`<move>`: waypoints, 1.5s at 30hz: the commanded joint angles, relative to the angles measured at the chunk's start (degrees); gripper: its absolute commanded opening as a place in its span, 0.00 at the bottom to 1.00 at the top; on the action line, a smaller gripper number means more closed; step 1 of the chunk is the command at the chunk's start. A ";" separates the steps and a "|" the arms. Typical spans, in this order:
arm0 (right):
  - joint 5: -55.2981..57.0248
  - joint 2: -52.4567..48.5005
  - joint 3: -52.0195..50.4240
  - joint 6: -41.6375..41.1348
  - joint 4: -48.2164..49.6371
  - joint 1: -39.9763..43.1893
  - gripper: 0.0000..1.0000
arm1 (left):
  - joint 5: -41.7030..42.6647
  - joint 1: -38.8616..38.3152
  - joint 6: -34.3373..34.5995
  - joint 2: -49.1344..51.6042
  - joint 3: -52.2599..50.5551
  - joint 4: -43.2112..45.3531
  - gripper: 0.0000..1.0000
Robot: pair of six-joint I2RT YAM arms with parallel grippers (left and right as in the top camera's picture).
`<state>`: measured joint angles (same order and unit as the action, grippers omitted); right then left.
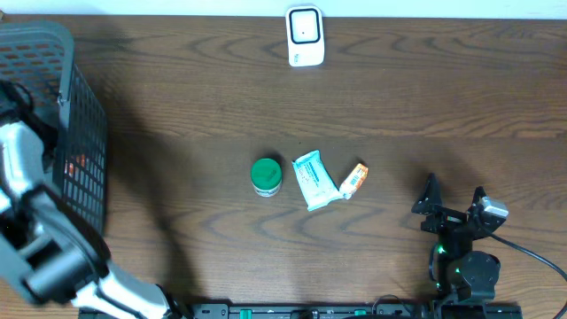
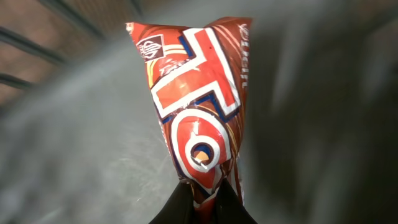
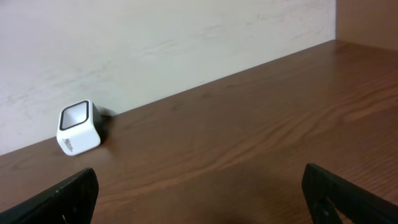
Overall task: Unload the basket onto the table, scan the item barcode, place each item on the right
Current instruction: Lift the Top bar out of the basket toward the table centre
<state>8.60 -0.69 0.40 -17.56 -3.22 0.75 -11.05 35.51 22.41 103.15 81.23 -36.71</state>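
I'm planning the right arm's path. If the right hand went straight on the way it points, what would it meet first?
Nothing nearby: the right hand faces bare table, with the wall behind as the first obstacle. The scanner sits left of that line, though depth is hard to judge.

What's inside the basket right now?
The left gripper, shut on a red packet. In the overhead view the arm covers much of the basket, so other contents cannot be seen.
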 commanded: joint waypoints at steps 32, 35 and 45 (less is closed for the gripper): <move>0.11 0.31 -0.09 -0.20 -0.22 -0.09 0.99 | 23.10 -47.93 -4.81 -23.52 -4.68 -16.20 0.07; 0.11 0.31 -0.09 -0.20 -0.22 -0.09 0.99 | 24.50 -51.43 -5.55 -20.28 -5.27 -15.76 0.07; 0.11 0.31 -0.09 -0.20 -0.22 -0.09 0.99 | 5.64 -53.35 -3.50 -11.54 -5.27 -13.31 0.07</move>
<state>8.60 -0.69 0.40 -17.56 -3.22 0.78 3.20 -18.06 18.39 90.19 76.18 -50.52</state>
